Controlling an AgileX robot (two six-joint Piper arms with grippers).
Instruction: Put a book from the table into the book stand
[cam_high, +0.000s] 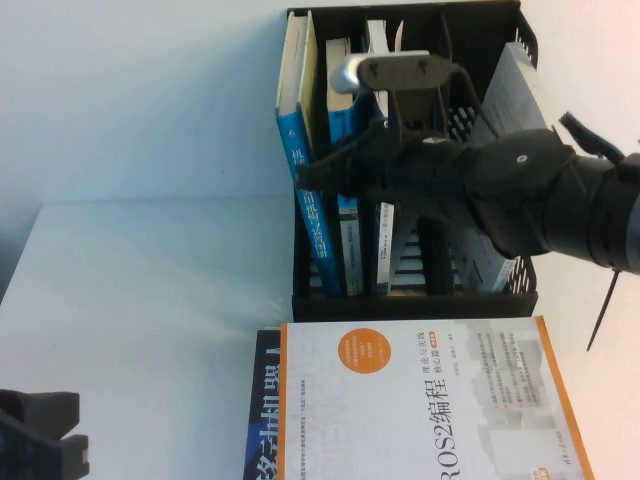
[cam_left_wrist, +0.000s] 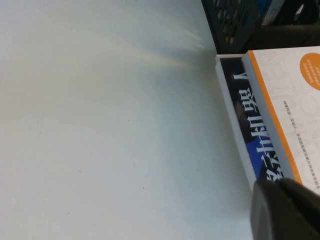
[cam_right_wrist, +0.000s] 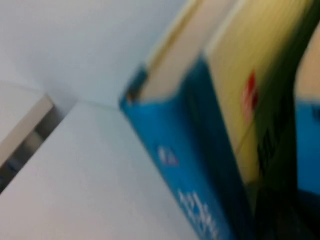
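One book (cam_high: 345, 190) beside right claw (cam_high: 335, 175)

Probably an office or lab desk: a plain white table (cam_high: 150, 330) against a bare white wall, a black file-style book stand (cam_high: 415, 298) at its far edge, technical books (cam_high: 430, 400) stacked at the near edge.

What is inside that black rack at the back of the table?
The black rack holds several upright books, among them a blue-spined, yellow-covered book. The right pincer and its arm cover the middle slots, so the rest stays hidden. The left pincer sits low at the table's near-left corner.
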